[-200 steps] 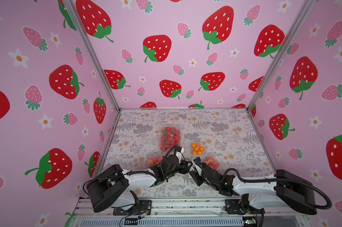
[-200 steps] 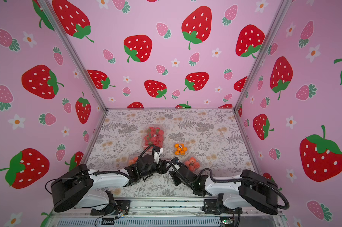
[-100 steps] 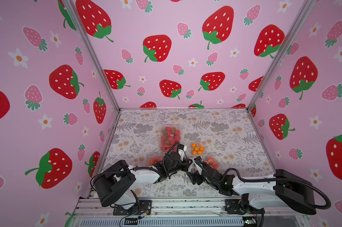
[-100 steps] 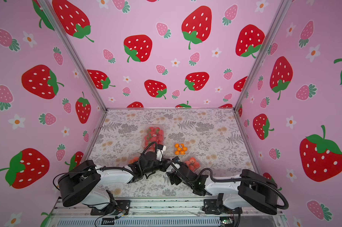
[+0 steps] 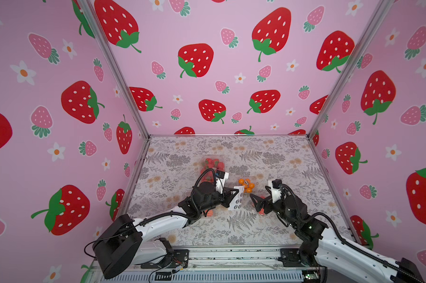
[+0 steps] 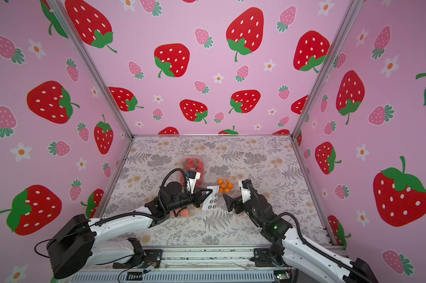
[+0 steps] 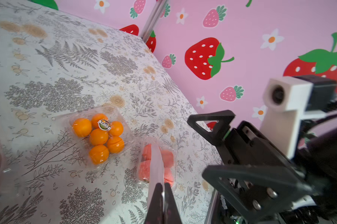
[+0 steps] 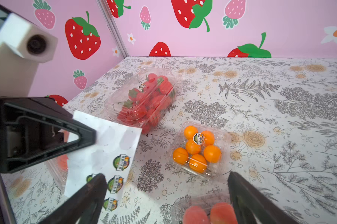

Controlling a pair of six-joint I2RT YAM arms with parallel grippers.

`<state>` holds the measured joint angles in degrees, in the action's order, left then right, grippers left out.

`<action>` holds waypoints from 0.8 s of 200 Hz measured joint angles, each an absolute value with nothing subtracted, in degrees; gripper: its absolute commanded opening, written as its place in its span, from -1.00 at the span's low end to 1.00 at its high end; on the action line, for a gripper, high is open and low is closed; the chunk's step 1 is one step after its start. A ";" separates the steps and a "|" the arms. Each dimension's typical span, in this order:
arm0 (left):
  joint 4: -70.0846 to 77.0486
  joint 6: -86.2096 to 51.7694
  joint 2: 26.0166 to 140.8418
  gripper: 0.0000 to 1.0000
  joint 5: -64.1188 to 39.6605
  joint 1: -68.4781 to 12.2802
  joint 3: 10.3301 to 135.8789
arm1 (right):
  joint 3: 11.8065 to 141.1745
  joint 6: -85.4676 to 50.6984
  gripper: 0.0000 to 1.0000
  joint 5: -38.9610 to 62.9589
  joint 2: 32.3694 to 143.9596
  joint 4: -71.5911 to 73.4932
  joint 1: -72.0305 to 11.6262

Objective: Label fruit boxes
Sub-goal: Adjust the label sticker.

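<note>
Top views, table: floral cloth inside pink strawberry-print walls; all four fruit boxes lie on it in both top views
Top views, strawberry box: large clear punnet, farthest from the arm bases
Top views, orange box: small punnet to the right of the strawberry box, apart from it
Top views, large peach box: mostly hidden under the left arm
Top views, small peach box: beneath the right gripper, mostly covered
Top views, left gripper: jaws closed on the sticker sheet, which sticks out towards the right gripper
Top views, right gripper: jaws spread wide, nothing between them, tips near the sheet's free edge
Left wrist view, left gripper: fingers pressed together on the sticker sheet, seen edge-on as a thin pale strip
Left wrist view, small peach box: behind that strip, beside the orange box but not touching it
Left wrist view, right gripper: opposite, jaws wide apart
Right wrist view, right gripper: fingers far apart and empty; small peach box between them
Right wrist view, orange box: round sticker on its lid
Right wrist view, strawberry box: farther off, lid also stickered
Right wrist view, sticker sheet: pinched at one corner, round stickers on the part away from the grip; large peach box partly visible behind it
</note>
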<state>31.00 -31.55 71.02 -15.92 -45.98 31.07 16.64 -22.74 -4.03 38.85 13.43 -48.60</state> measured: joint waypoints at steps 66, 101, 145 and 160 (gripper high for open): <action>32.34 -26.28 62.30 -1.00 -25.89 -44.25 26.65 | 16.69 -22.44 0.59 19.53 37.21 16.56 -43.42; 34.02 -25.69 61.39 -1.00 -29.21 -44.25 25.80 | 16.82 -22.83 0.23 27.92 43.31 21.08 -42.46; 38.00 -26.00 61.14 -1.00 -34.13 -43.29 24.56 | 17.02 -24.88 -0.37 37.15 49.93 29.65 -41.82; 38.89 -26.20 60.73 -1.00 -34.89 -42.94 24.10 | 17.21 -25.61 -0.56 38.81 50.57 31.75 -41.78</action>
